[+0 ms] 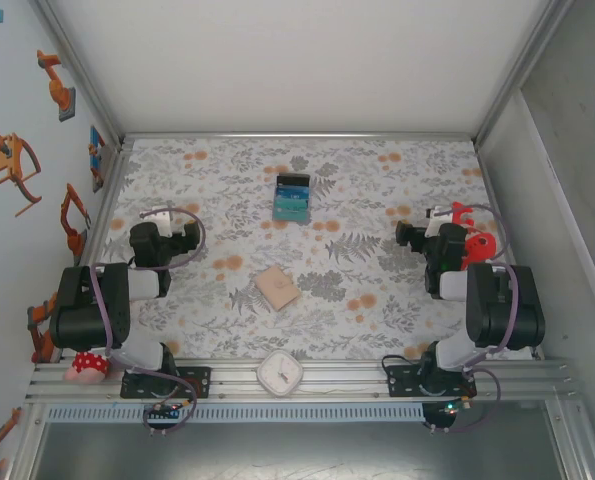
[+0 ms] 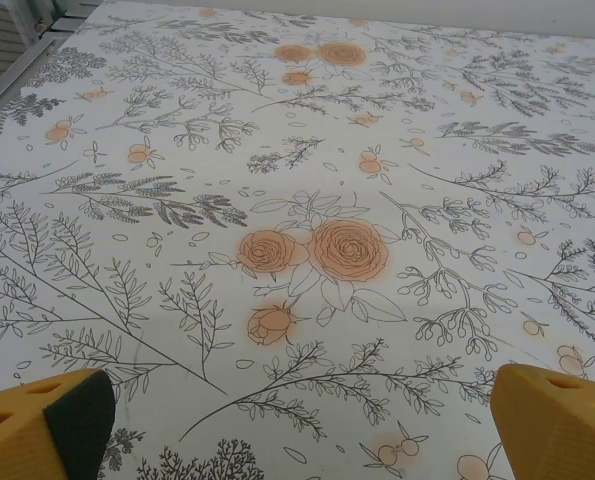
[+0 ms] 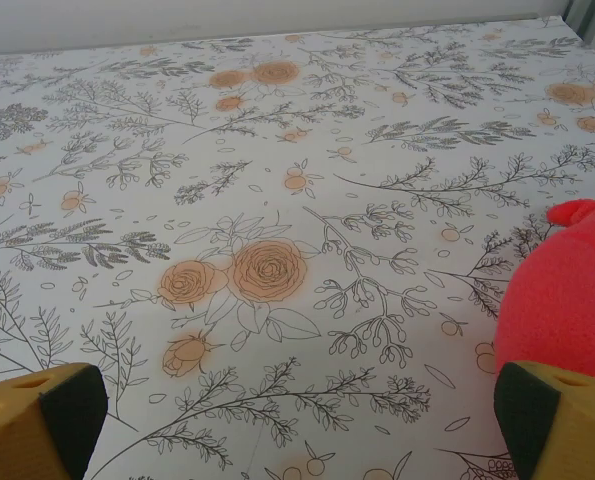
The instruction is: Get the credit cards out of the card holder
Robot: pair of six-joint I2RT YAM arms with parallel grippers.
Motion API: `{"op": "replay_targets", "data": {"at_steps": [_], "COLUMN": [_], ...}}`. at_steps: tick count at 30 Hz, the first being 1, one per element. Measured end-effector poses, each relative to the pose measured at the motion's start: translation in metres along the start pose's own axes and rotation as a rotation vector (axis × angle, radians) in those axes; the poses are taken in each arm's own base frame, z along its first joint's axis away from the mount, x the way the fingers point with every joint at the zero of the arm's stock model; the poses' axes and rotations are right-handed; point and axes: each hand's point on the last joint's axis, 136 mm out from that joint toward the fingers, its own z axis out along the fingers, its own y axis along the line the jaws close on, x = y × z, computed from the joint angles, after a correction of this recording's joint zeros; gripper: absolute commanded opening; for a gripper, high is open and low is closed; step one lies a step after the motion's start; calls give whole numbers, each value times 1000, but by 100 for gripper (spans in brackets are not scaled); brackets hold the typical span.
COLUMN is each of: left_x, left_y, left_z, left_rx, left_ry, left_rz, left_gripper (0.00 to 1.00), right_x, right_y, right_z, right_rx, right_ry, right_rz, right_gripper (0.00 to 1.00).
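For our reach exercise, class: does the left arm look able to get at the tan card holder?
Probably yes: nothing stands between the card holder and the open left hand, and it lies uncovered.

Black arms (image 1: pixel 77 300), purple cables (image 1: pixel 101 310) — left claw (image 2: pixel 307 425), right claw (image 3: pixel 297 425): yellow fingers (image 2: pixel 562 425), dark pads (image 2: pixel 82 420).

A robotics laboratory test cell is shown. A worktop covered with a white cloth printed with grey fern sprigs and orange roses (image 1: pixel 377 200) is boxed in by plain white panel walls (image 1: pixel 297 60), which are held in silver aluminium profile framing (image 1: pixel 327 378). A black jointed left robot arm (image 1: pixel 92 305) and a black jointed right robot arm (image 1: pixel 502 305) are bolted to that framing at the near edge. Orange cartoon robot-arm stickers (image 1: pixel 15 165) are stuck on the left wall.
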Motion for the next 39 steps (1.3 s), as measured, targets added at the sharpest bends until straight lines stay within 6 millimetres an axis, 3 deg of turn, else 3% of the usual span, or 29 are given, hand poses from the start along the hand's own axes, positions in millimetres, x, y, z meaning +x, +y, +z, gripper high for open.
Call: {"op": "replay_targets", "data": {"at_steps": [39], "left_x": [1], "left_y": [1], "left_z": [-1], "left_rx": [-7], "left_ry": [9], "left_rz": [-6], "left_gripper": [97], "right_x": [2], "right_y": [-2], "right_z": [0], "right_rx": [13], "right_ry": [13], "right_rz": [2], "right_gripper": [99]}}
